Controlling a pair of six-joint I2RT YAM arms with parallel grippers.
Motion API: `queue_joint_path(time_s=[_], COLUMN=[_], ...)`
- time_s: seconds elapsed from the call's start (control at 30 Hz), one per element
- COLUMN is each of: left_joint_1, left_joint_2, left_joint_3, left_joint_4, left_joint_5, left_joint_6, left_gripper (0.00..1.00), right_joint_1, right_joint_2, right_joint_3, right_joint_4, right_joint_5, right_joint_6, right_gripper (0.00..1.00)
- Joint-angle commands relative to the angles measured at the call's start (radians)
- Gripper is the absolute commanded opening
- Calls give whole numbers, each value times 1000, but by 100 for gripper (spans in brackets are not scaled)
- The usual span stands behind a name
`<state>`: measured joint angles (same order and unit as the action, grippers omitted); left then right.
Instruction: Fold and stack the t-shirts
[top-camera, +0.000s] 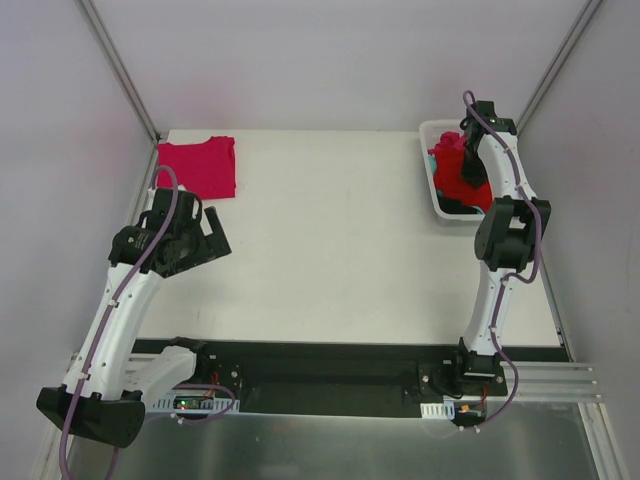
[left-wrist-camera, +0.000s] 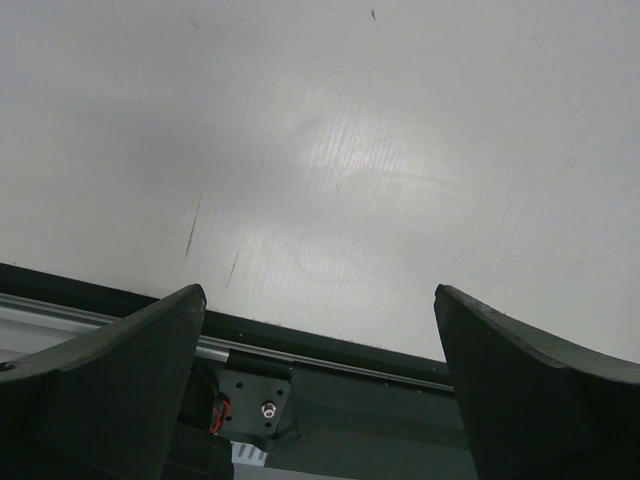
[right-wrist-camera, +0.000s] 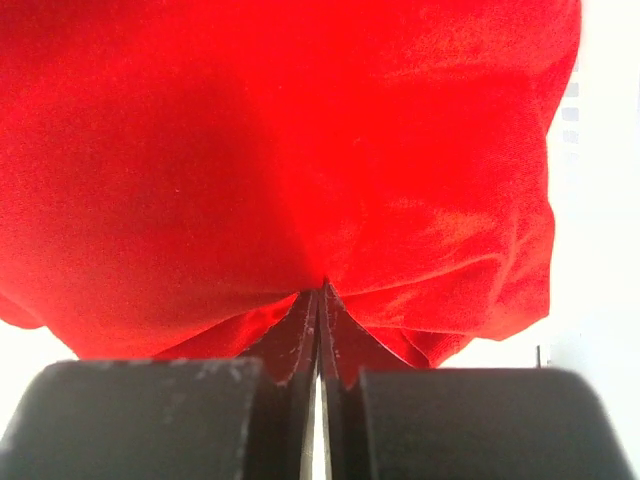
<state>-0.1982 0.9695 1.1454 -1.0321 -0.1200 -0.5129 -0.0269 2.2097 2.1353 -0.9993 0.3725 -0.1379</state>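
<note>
A bright red t-shirt (top-camera: 452, 178) lies bunched in the white basket (top-camera: 428, 132) at the back right. It fills the right wrist view (right-wrist-camera: 300, 150). My right gripper (right-wrist-camera: 320, 292) reaches down into the basket (top-camera: 472, 168), its jaws pressed together on a pinch of the red cloth. A sliver of teal cloth (top-camera: 432, 160) shows beside the red one. A magenta-pink t-shirt (top-camera: 197, 166) lies folded flat at the back left corner. My left gripper (top-camera: 207, 236) hovers open over the table just in front of it, with nothing between its fingers (left-wrist-camera: 120, 370).
The left wrist view shows bare white table (left-wrist-camera: 330, 150) and the dark rail (left-wrist-camera: 340, 350) along its near edge. Grey walls close in on both sides. The right arm's elbow (top-camera: 510, 232) hangs just in front of the basket.
</note>
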Motion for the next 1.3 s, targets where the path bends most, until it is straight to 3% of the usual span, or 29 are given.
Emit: queue_joint_path(time_s=[0.0,0.53,0.73,0.83,0.97,1.13,1.27], left_joint_1=[-17,-63,-84,-95,-122,-159,-168], left_joint_2=[-9,-15,-3,-6,12,24,29], left_joint_3=[-3,-46,-56,-70,-73,-72,-70], left_joint_4=[-2,17,21,30,43,41,41], left_joint_5=[-1,-6,-9,-10,-20,-46,-53], left_joint_6=[-19,-56,-67,-78,-93,-118,-119], left_gripper=[99,99,99,99,99,99,99], right_joint_1=[-19,25,258,452,704,999,1056], right_joint_2=[-73,-338,-495,-557,-610,-689,-671], right_joint_3=[-6,122,242,255,189,-49,-103], right_joint_4=[-4,-58,10,37,53,111,74], right_joint_5=[-20,25,149,183,281,289,382], right_joint_6=[20,11,-106,-178,-273,-275,-230], right_gripper=[1,1,1,1,1,1,1])
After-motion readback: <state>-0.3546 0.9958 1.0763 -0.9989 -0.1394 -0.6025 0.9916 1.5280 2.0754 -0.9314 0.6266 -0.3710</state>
